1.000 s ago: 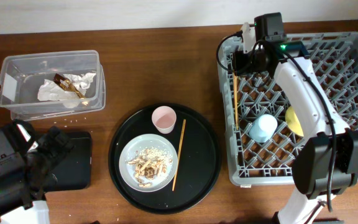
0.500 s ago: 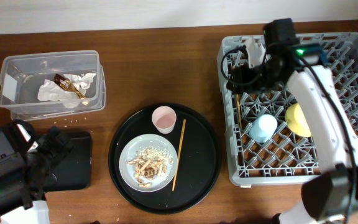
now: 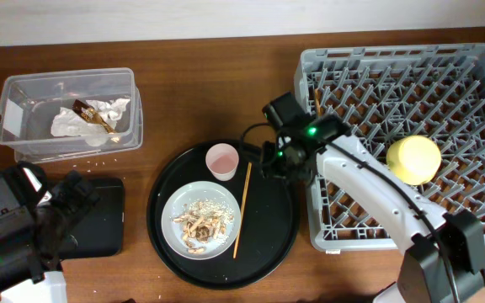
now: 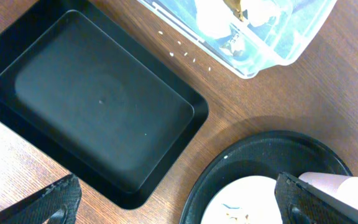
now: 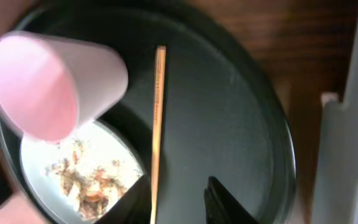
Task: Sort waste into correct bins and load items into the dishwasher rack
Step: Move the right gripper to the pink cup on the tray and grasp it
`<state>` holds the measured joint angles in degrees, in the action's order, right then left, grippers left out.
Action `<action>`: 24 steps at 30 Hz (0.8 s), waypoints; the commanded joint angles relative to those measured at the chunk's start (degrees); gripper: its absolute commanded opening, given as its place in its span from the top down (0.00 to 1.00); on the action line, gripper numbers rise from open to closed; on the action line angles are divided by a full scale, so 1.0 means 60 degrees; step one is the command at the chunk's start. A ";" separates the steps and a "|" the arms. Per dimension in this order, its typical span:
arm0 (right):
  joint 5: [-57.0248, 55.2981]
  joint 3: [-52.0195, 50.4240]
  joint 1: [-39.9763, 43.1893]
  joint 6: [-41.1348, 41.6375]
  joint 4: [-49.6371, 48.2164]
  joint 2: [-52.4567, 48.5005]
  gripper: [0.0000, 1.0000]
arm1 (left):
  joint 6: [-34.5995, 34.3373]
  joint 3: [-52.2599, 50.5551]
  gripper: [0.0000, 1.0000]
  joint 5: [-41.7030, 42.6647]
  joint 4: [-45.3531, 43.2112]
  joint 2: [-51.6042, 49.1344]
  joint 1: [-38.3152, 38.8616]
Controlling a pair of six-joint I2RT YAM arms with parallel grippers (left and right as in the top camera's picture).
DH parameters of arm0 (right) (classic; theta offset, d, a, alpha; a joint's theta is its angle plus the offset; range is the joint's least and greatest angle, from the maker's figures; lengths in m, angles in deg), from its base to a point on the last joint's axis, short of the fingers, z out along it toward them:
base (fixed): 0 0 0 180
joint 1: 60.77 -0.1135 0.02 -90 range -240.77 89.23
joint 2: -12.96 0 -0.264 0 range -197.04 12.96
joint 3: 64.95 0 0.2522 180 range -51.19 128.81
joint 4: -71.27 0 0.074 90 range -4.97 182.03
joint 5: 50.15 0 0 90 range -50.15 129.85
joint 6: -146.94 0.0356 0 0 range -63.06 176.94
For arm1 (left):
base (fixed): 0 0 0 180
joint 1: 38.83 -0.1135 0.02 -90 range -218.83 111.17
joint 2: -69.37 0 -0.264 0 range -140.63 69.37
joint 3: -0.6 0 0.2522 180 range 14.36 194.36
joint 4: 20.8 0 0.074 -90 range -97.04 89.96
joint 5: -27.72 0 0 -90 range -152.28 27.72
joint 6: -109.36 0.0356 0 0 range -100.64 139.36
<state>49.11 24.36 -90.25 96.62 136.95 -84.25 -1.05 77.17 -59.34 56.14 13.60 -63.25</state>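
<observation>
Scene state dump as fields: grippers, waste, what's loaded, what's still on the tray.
left gripper: open, near black rectangular tray
right gripper: open, holding nothing, above round tray, beside chopstick
clear tub: napkins, wrapper
rack: yellow bowl
plate: food scraps, on round tray
pink cup: on round tray

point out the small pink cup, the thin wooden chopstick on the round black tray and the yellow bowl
small pink cup (image 3: pixel 222 160), overhead view, centre of its mouth
thin wooden chopstick (image 3: pixel 242 210), overhead view, middle of its length
yellow bowl (image 3: pixel 413 159), overhead view, centre of its visible surface
</observation>
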 commanded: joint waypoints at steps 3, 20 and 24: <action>-0.0106 -0.1304 -0.0044 0.0798 -0.1045 -0.0004 0.70 | 0.0018 0.0138 0.01 -0.0069 -0.0007 0.0011 -0.0047; -0.1402 0.2823 -0.1690 -0.2827 -0.0550 -0.0095 0.50 | 0.0018 0.0138 0.01 -0.0069 -0.0007 -0.0007 -0.0047; -0.1610 0.2838 -0.2328 -0.2790 -0.1330 -0.0623 0.48 | 0.0018 0.0138 0.01 -0.0069 -0.0007 -0.0007 -0.0047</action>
<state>41.98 40.45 -102.44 80.86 129.96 -85.27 -1.05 77.17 -59.34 56.16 13.60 -63.25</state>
